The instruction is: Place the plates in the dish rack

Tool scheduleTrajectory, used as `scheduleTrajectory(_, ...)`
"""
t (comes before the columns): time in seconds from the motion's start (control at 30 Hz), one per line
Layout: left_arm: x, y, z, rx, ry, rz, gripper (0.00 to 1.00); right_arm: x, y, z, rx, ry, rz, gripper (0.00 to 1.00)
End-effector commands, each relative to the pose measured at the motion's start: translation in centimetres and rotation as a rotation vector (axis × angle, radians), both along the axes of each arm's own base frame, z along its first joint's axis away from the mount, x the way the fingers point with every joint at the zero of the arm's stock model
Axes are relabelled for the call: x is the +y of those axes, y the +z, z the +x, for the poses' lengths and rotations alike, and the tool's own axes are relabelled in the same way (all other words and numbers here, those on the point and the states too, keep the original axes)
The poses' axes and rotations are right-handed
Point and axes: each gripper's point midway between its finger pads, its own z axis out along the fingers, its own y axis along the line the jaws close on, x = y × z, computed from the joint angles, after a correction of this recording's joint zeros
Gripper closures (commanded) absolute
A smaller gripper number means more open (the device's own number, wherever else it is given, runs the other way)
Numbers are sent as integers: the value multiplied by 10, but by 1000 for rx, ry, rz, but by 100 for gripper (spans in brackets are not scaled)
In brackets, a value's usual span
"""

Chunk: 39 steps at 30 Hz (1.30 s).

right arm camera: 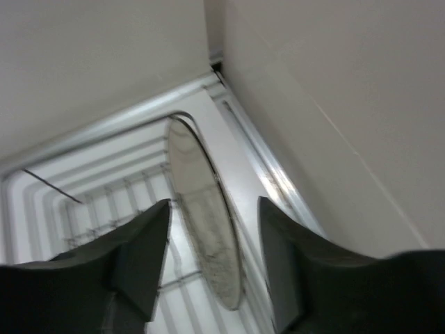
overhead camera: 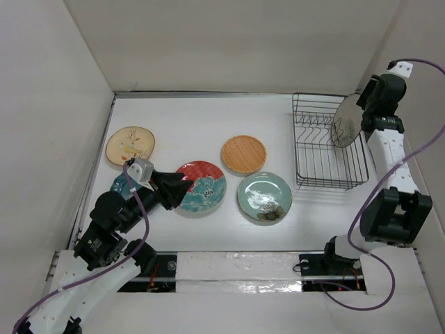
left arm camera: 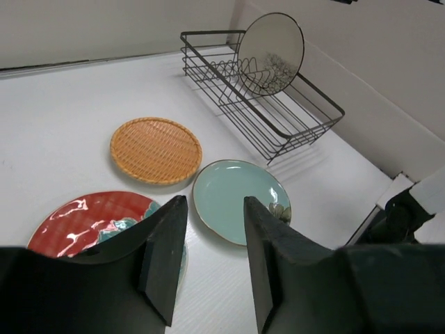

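The black wire dish rack [overhead camera: 325, 158] stands at the back right. The white plate with a dark rim [overhead camera: 345, 120] stands on edge in its right side. My right gripper [overhead camera: 359, 110] is just above it, open, with the plate's rim [right arm camera: 206, 229] clear of the spread jaws and not clamped. My left gripper [overhead camera: 183, 188] is open and empty, high over the red plate with teal flowers [overhead camera: 203, 186]. The orange plate [overhead camera: 244, 154], pale green plate [overhead camera: 264, 196] and tan floral plate [overhead camera: 131, 145] lie flat. The teal blue plate [overhead camera: 119, 185] is mostly hidden under my left arm.
The left wrist view shows the orange plate [left arm camera: 156, 149], pale green plate [left arm camera: 240, 202], red plate [left arm camera: 87, 217] and the rack [left arm camera: 278, 122] with the white plate [left arm camera: 270, 54]. White walls close in the back and both sides. The right wall runs close to the rack.
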Motion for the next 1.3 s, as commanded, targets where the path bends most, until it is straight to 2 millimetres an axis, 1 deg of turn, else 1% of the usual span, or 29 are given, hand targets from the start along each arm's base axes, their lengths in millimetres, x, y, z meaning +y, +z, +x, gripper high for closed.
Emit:
scheduleTrajectory(0.0,4,13,4,-37,32,-19,66,58,87,-8,-258,127,115,59)
scheduleTrajectory(0.03,5,13,5,-36,40,-21,72,79,86,-11,-262,183,134,73)
scheduleTrajectory(0.07,6,12,6,-32,48,-20,84,120,85,-9,-257,290,151,98)
scheduleTrajectory(0.1,7,11,8,-28,60,-18,90,141,81,-10,-247,344,157,100)
scheduleTrajectory(0.13,7,11,9,-26,66,-18,96,163,69,-9,-214,403,164,100)
scheduleTrajectory(0.17,7,9,10,-21,69,-14,100,206,60,-11,-183,515,176,100)
scheduleTrajectory(0.23,7,7,13,-11,75,-7,100,242,39,-14,-120,597,180,100)
scheduleTrajectory(0.3,6,5,16,-2,83,2,100,289,6,-15,-22,723,188,100)
scheduleTrajectory(0.33,7,4,16,-2,87,4,100,305,-7,-15,22,790,181,100)
scheduleTrajectory(0.37,7,5,17,-2,89,4,100,322,-26,-5,85,843,183,100)
scheduleTrajectory(0.4,6,4,18,-3,91,7,100,336,-44,-8,153,881,175,100)
scheduleTrajectory(0.43,6,3,18,0,91,11,100,340,-55,-3,194,907,153,99)
scheduleTrajectory(0.47,6,4,19,-2,91,14,100,355,-65,-5,233,971,167,90)
scheduleTrajectory(0.5,6,4,19,-2,94,14,92,364,-87,2,309,1003,183,80)
scheduleTrajectory(0.53,5,2,20,1,92,19,88,376,-96,1,345,1053,181,70)
scheduleTrajectory(0.57,5,2,21,3,94,22,78,379,-106,4,381,1061,183,54)
scheduleTrajectory(0.6,5,2,21,2,95,21,74,385,-140,0,497,1066,185,49)
scheduleTrajectory(0.63,5,1,22,5,95,26,72,391,-134,9,483,1078,148,44)
scheduleTrajectory(0.67,4,1,23,5,95,28,70,391,-143,13,507,1051,129,39)
scheduleTrajectory(0.73,3,-1,25,11,97,33,69,392,-165,21,558,1032,127,36)
scheduleTrajectory(0.83,0,-5,27,26,92,46,68,379,-183,33,586,980,118,29)
scheduleTrajectory(0.87,0,-6,27,29,91,50,68,381,-192,33,598,985,128,25)
scheduleTrajectory(0.93,-2,-8,28,37,84,52,68,371,-199,39,605,964,143,25)
scheduleTrajectory(0.97,-2,-8,28,37,83,50,68,374,-207,37,619,980,159,25)
scheduleTrajectory(1.03,-2,-8,28,38,84,49,68,366,-217,38,647,981,187,25)
scheduleTrajectory(1.1,-2,-7,29,36,89,49,68,370,-234,30,695,1012,215,25)
scheduleTrajectory(1.17,-2,-7,29,37,89,48,68,370,-242,25,720,1059,234,26)
scheduleTrajectory(1.2,-2,-8,29,37,89,50,67,366,-253,24,744,1060,245,27)
scheduleTrajectory(1.27,-3,-8,29,40,87,51,67,372,-263,17,771,1111,273,29)
